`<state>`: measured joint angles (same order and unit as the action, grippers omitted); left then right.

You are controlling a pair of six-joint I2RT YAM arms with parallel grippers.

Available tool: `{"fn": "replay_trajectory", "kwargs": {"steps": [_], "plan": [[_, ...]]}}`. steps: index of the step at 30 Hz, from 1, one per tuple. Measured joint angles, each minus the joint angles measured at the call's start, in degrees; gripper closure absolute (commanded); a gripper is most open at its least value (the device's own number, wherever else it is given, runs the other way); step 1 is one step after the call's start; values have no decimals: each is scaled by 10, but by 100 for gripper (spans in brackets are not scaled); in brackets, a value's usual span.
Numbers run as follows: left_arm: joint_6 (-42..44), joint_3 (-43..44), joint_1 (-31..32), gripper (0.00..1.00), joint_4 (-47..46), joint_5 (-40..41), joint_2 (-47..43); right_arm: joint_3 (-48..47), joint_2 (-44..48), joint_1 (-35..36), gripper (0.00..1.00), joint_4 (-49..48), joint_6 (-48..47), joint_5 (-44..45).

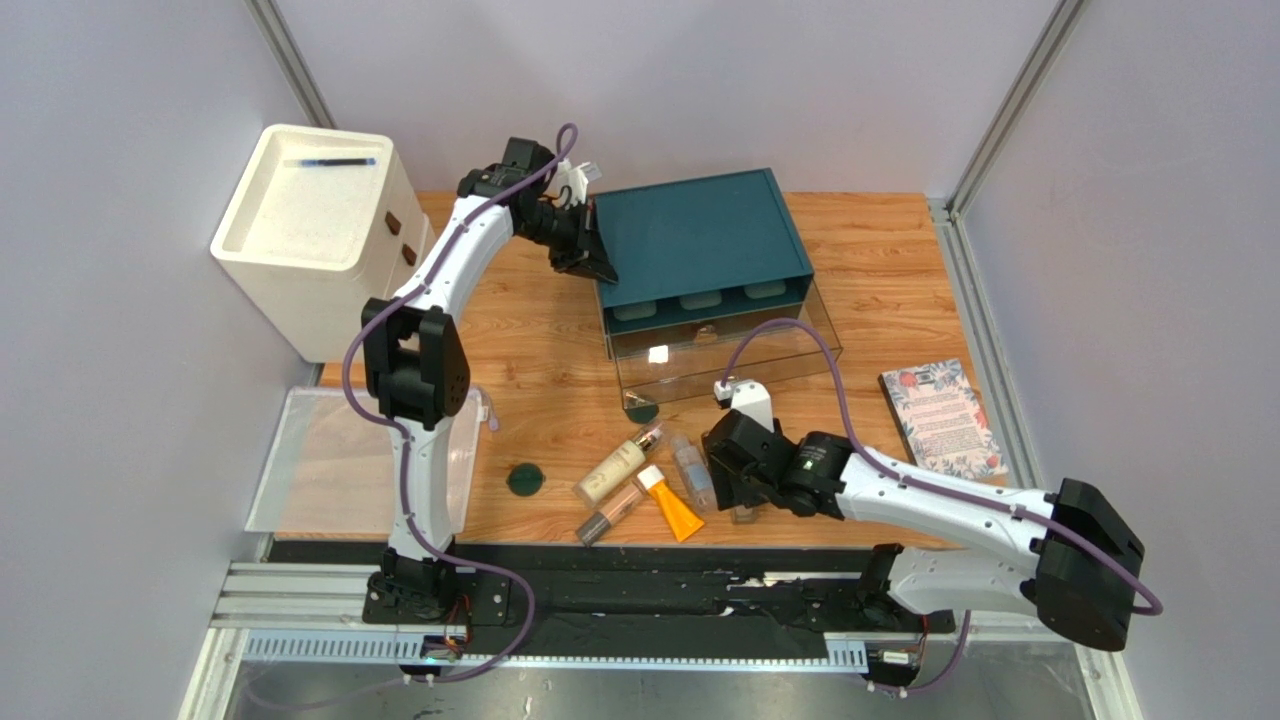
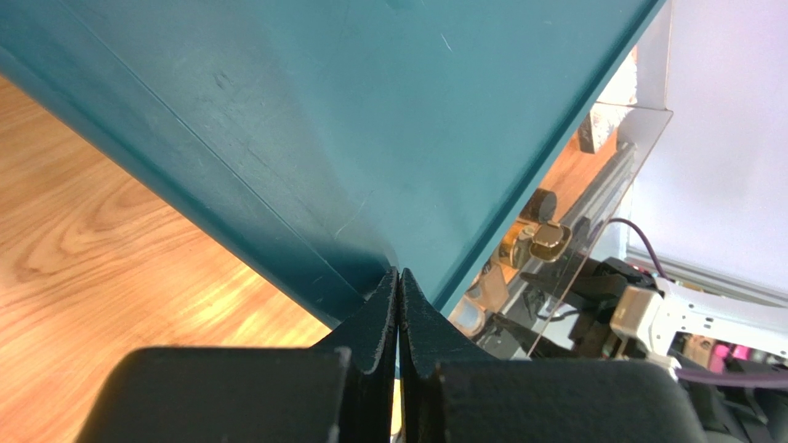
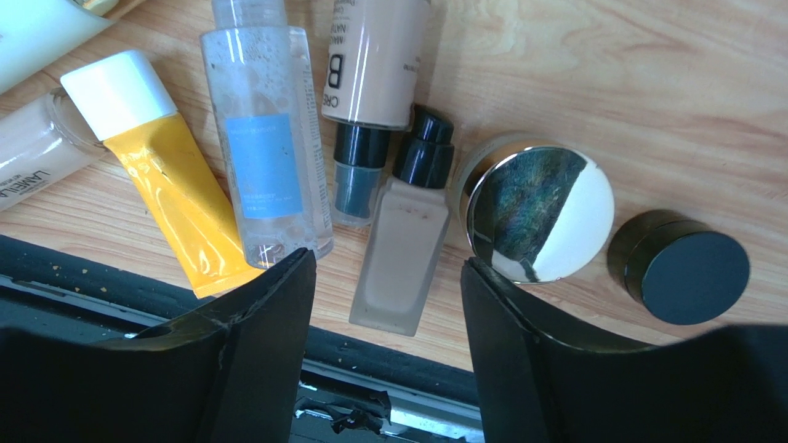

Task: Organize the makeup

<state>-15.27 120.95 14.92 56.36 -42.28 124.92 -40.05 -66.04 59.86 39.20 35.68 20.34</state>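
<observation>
The right gripper (image 3: 387,266) hangs wide open and holds nothing. Its fingers straddle a beige bottle (image 3: 404,231) that lies flat at the near edge of the table (image 3: 601,74), among the other cosmetics.

The beige bottle's long axis runs near to far. Its black cap (image 3: 425,152) points far and leans a little right, and its base sits nearest the table edge. The fingers stand left and right of it, across its narrow width.

It looks small, stiff and light, with a flat-sided body that is probably smooth and a bit slippery. The middle of the body looks like the best place to grip it, below the cap, squeezing the two long sides. Space is tight: a clear bottle (image 3: 268,157) lies just to the left, and a shiny-lidded jar (image 3: 538,210) sits just right of the cap. A finger coming down could nudge either one.

The left gripper (image 2: 399,286) is well away on the far side. Its fingers are pressed together on nothing, with the tips against the near left corner of the teal box (image 2: 351,120).
</observation>
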Motion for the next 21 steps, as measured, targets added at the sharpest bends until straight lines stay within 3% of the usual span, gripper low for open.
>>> {"fn": "replay_trajectory", "kwargs": {"steps": [10, 12, 13, 14, 21], "plan": [[0, -29, 3, 100, -4, -14, -15, 56, -18, 0, 45, -19, 37, -44], [0, -32, 4, 100, -4, -16, -16, 56, -51, 0, 56, -35, 38, -51], [0, -34, 4, 100, -4, -16, -17, 56, -62, 0, 89, -40, 36, -52], [0, -35, 4, 100, -4, -17, -17, 52, -74, 0, 100, -41, 36, -50], [0, -41, 4, 100, -4, -20, -21, 30, -95, 2, 100, -39, 32, -39]]}}
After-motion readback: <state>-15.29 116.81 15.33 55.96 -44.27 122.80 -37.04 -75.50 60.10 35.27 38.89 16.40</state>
